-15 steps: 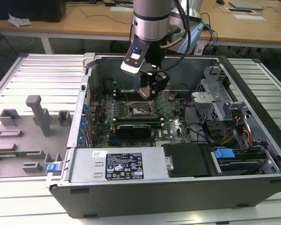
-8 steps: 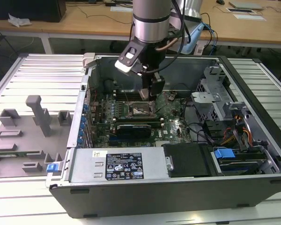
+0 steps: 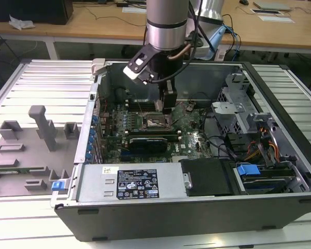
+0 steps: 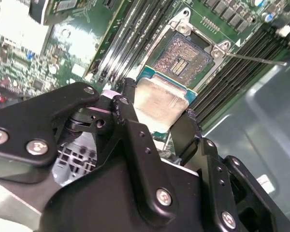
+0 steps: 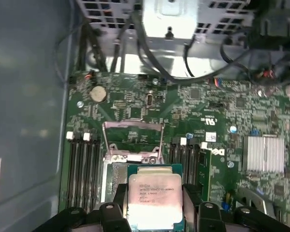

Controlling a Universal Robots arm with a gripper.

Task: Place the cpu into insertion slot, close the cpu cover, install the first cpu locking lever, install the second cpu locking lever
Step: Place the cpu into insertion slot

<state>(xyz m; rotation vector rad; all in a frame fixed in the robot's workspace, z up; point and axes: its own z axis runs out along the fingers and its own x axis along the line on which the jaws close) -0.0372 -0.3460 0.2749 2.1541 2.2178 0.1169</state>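
Observation:
My black gripper (image 5: 154,205) is shut on the cpu (image 5: 154,199), a flat silvery square on a green edge, with one finger on each side. In the second wrist view the cpu (image 4: 159,102) hangs over the near edge of the insertion slot (image 4: 181,55), whose dark contact field lies bare inside a silvery rim. I cannot tell whether the chip touches the slot. The cpu cover (image 5: 133,125), a thin metal frame, stands swung open on the side of the slot toward the drive cage. A thin lever rod (image 4: 256,59) sticks out beside the slot. In the exterior view the gripper (image 3: 168,106) hangs over the slot (image 3: 156,122) inside the open computer case.
Long black memory slots (image 5: 82,169) flank the socket on both sides. A finned heatsink (image 5: 265,154), a drive cage with cables (image 3: 238,111) and the power supply (image 3: 140,185) crowd the case. A grey fixture plate with blocks (image 3: 26,150) lies at the exterior view's left.

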